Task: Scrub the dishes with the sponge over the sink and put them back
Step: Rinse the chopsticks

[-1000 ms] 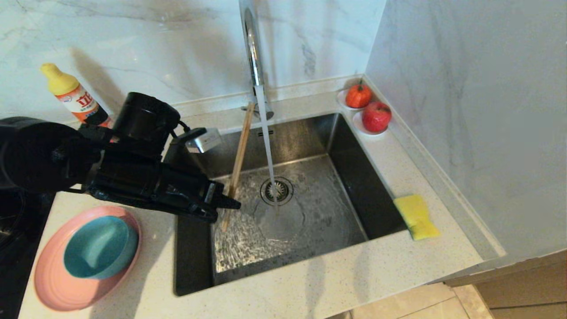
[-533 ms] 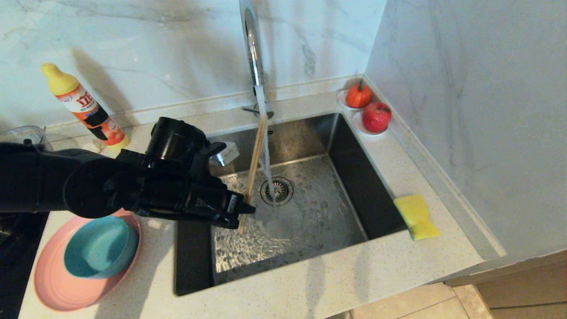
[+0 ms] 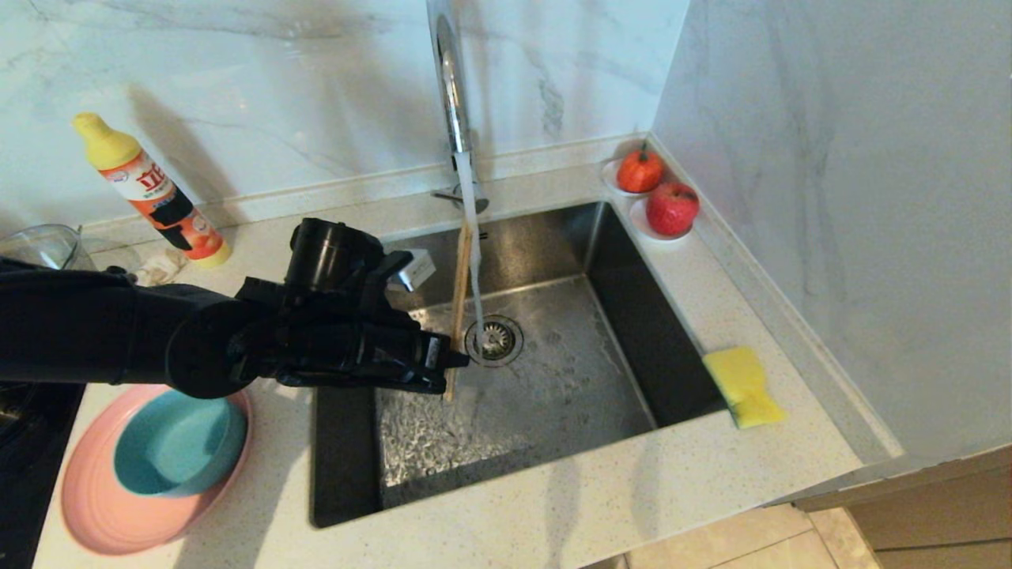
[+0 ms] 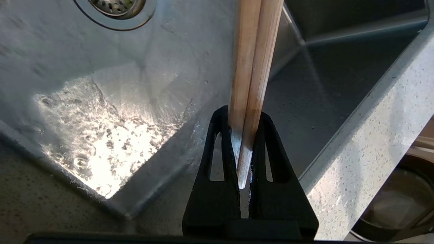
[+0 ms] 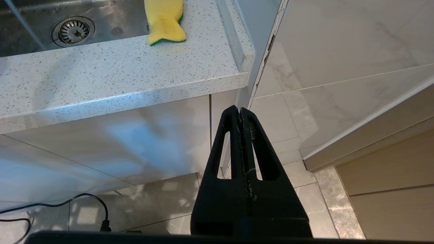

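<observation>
My left gripper (image 3: pixel 451 361) (image 4: pixel 241 117) hangs over the sink (image 3: pixel 569 379), shut on a pair of wooden chopsticks (image 3: pixel 460 300) (image 4: pixel 252 67). The chopsticks stand nearly upright, their upper part right beside the water stream (image 3: pixel 473 237) from the tap (image 3: pixel 451 79). A teal bowl (image 3: pixel 178 438) sits in the pink plate (image 3: pixel 95 506) on the counter left of the sink. The yellow sponge (image 3: pixel 743 386) (image 5: pixel 164 20) lies on the counter at the sink's right rim. My right gripper (image 5: pixel 240 110) is parked higher than the counter, just past its front edge, shut and empty.
A dish soap bottle (image 3: pixel 150 190) and a clear glass bowl (image 3: pixel 43 245) stand at the back left. Two red fruits (image 3: pixel 640 171) (image 3: pixel 672 207) sit on small dishes at the back right corner. The drain strainer (image 3: pixel 494 340) is under the stream.
My left gripper has carried the chopsticks right, from the sink's left side to the stream above the drain, and they now stand more upright. The right arm has not moved.
</observation>
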Motion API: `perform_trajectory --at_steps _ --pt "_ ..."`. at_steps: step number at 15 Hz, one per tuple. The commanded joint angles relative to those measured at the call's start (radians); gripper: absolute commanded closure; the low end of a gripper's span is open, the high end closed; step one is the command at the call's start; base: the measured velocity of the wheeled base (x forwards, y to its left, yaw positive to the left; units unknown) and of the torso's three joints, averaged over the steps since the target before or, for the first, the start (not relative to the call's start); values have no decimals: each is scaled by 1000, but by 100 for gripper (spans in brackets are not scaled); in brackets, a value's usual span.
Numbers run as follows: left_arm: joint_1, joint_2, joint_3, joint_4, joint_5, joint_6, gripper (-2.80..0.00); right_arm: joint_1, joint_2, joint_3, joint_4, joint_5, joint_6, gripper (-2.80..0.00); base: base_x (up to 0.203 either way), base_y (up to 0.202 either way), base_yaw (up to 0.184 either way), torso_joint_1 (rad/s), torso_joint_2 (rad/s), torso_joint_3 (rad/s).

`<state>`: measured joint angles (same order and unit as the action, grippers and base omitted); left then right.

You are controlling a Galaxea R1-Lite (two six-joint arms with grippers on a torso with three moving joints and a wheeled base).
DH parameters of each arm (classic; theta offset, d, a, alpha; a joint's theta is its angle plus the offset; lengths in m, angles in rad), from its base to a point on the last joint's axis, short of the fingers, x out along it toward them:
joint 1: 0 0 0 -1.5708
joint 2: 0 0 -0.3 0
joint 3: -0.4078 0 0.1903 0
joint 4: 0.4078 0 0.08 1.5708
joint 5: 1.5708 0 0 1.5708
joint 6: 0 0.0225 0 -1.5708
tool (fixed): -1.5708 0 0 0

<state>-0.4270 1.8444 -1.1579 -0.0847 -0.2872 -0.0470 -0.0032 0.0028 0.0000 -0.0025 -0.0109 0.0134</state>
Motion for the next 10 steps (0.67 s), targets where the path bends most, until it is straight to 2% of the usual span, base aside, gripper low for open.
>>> perform_trajectory --at_steps 1,5,10 --pt "-4 17 -2 -1 -3 -1 0 0 0 0 -1 0 0 0 0 0 0 0 0 0" --pt "-11 37 -1 -100 1 -4 0 0 0 0 -1 0 0 0 0 0 0 0 0 0" --pt "-13 45 -6 -115 29 -5 0 0 0 0 -1 0 0 0 0 0 0 0 0 0"
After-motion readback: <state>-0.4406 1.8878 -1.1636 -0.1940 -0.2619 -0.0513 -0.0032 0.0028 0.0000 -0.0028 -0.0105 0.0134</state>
